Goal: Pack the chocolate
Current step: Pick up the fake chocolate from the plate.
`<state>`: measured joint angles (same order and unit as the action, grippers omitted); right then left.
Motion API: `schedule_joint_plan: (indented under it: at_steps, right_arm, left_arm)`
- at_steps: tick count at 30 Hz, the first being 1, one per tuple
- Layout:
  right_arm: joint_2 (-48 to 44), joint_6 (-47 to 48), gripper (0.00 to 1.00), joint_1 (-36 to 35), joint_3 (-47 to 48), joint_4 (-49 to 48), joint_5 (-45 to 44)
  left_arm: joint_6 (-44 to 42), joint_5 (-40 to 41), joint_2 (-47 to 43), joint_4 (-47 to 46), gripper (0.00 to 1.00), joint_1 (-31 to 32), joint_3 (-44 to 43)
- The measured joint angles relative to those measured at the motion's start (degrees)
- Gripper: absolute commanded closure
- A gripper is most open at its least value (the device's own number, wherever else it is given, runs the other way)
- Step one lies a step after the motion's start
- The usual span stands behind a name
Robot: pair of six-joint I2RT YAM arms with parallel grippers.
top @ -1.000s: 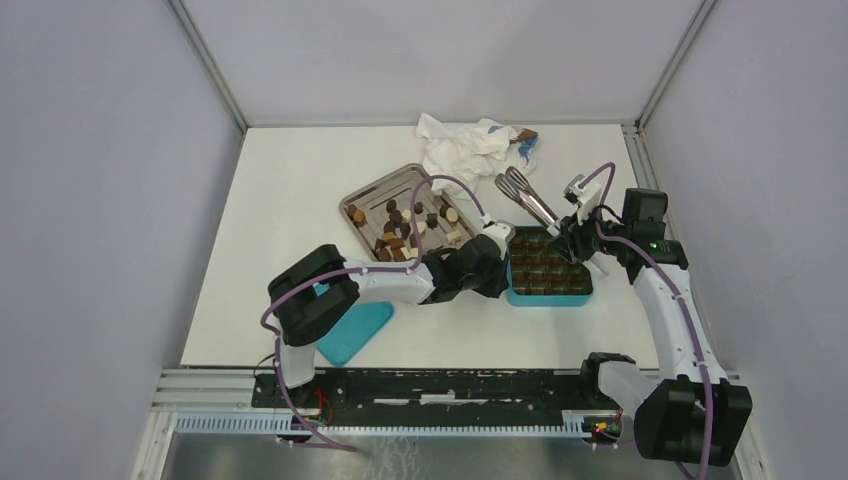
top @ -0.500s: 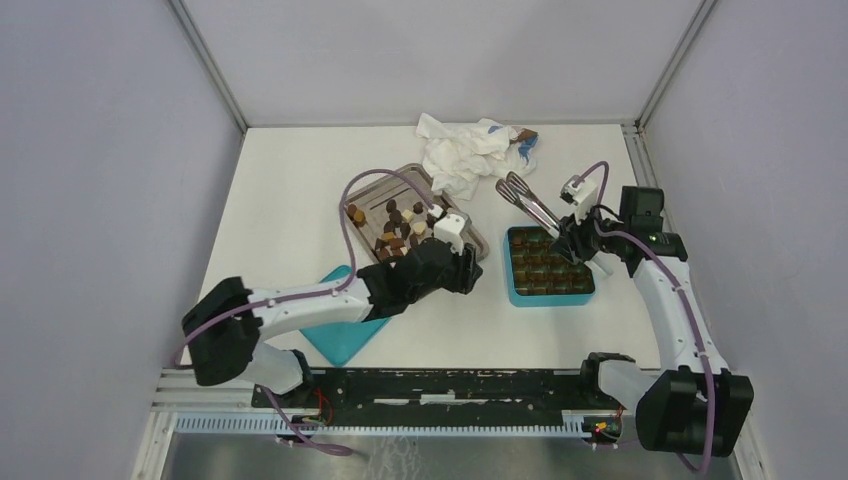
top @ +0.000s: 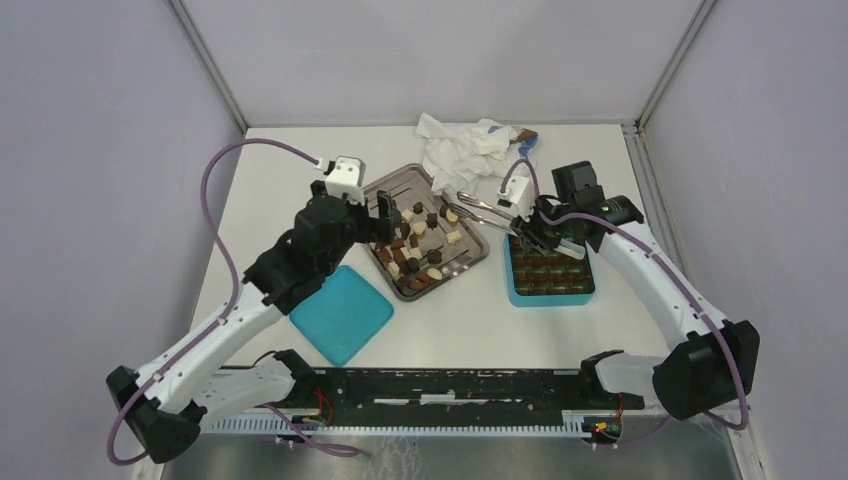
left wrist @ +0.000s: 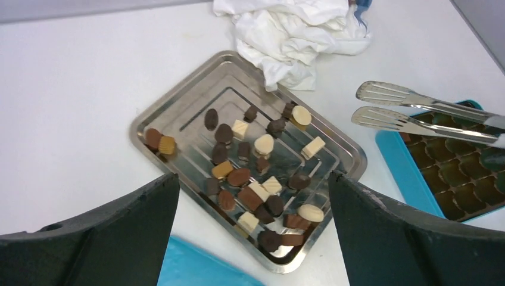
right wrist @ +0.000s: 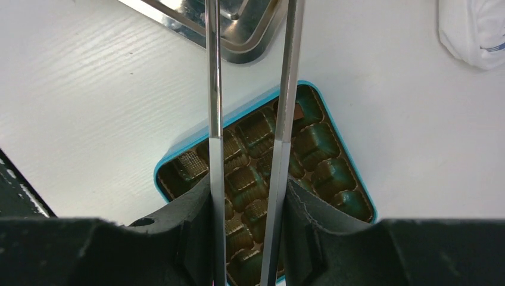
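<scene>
The chocolate (top: 418,243) (left wrist: 262,179) is several small dark brown, light brown and cream pieces scattered in a steel tray (top: 479,249) (left wrist: 178,98). My left gripper (top: 372,222) (left wrist: 253,179) hangs open above the tray's near left side, with nothing between its fingers. Metal tongs (top: 485,205) (left wrist: 411,110) (right wrist: 213,89) are held in my shut right gripper (top: 527,228) (right wrist: 247,185); their tips reach over the tray's right corner. Below them lies the teal box (top: 548,272) (left wrist: 393,161) (right wrist: 324,146) with dark moulded cells. I cannot tell whether pieces lie in the cells.
The teal lid (top: 342,313) (left wrist: 196,268) lies flat in front of the tray, to its left. A crumpled white cloth (top: 460,148) (left wrist: 292,30) with blue marks sits behind the tray. The right arm reaches in from the right, over the box.
My left arm has swung away from beside the box to the tray's left, rising and opening its gripper. The right gripper has carried the tongs leftward toward the tray.
</scene>
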<state>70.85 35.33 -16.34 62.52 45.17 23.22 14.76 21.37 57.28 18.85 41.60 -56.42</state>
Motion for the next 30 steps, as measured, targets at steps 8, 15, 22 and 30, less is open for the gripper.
schedule_joint_plan:
  at_steps: [8,15,22,30]
  right_arm:
    - [10.40,2.54,0.58,-8.28,9.03,4.79,-13.05]
    - [16.31,3.58,0.58,-12.39,12.68,6.80,-20.04]
    - [20.55,4.50,0.57,-14.14,13.35,8.35,-24.44]
    - [24.37,6.29,0.57,-14.47,15.58,9.42,-27.69]
  left_arm:
    - [-6.32,6.97,-7.41,4.22,0.01,-0.28,5.75]
    - [-8.31,6.62,-7.67,5.53,0.02,-2.14,6.78]
    - [-8.37,4.98,-8.59,5.49,0.02,-3.30,6.80]
    - [-8.44,3.91,-9.07,5.46,0.02,-3.85,6.93]
